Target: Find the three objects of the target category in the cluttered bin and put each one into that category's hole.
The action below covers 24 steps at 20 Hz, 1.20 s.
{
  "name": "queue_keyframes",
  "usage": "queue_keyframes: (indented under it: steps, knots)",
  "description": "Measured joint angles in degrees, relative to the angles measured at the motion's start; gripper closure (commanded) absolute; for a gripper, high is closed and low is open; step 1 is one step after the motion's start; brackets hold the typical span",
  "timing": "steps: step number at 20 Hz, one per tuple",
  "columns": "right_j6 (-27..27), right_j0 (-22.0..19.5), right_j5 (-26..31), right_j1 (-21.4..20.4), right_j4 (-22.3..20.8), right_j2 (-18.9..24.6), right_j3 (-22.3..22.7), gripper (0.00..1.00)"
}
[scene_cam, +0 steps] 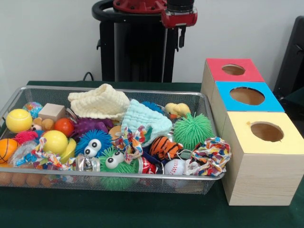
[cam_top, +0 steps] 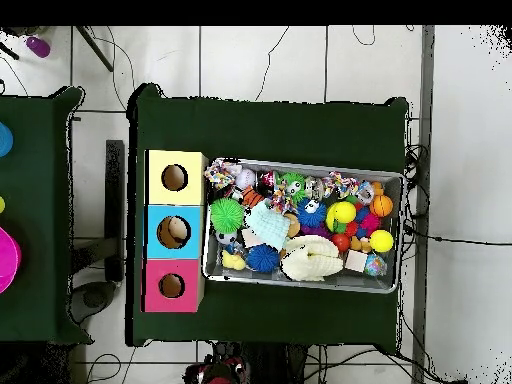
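The wire mesh bin (scene_cam: pixel 114 176) sits on the green table, full of toys; it also shows in the overhead view (cam_top: pixel 300 284). Three knotted cloth toys lie along its front side: one at the right front corner (scene_cam: pixel 211 154), one in the middle (scene_cam: pixel 129 142), one at the left front (scene_cam: pixel 45 159). In the overhead view the corner one (cam_top: pixel 220 175) lies nearest the yellow box. My gripper (scene_cam: pixel 182 37) is drawn back behind the table's far edge, well apart from the toys and holding nothing.
Three wooden boxes with round holes stand in a row right of the bin: red top (scene_cam: pixel 233 69), blue top (scene_cam: pixel 247 96), yellow top (scene_cam: pixel 267 131). A pale yellow washcloth (scene_cam: pixel 99 102), a mint washcloth (scene_cam: pixel 142 118), spiky balls (scene_cam: pixel 192 130) and plain balls fill the bin.
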Motion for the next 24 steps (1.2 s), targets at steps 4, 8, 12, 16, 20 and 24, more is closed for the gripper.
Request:
queue_keyframes:
  steps: [4, 8, 12, 16, 20, 24]
  knots:
    - [0.0, 0.3, -3.2, 4.4, 0.6, -0.7, -2.0, 1.00]
    - [0.0, 0.3, -6.2, 8.3, 1.0, -1.1, -4.1, 1.00]
    - [0.0, 0.4, -7.0, 10.1, 1.2, -1.3, -5.4, 1.00]
    - [0.0, 0.6, -7.3, 10.9, 2.2, -1.5, -5.6, 0.00]
    - [0.0, 1.0, -7.3, 11.3, 3.3, -2.0, -5.7, 0.00]
    - [0.0, 2.3, -7.5, 11.8, 5.5, -2.6, -6.0, 0.00]
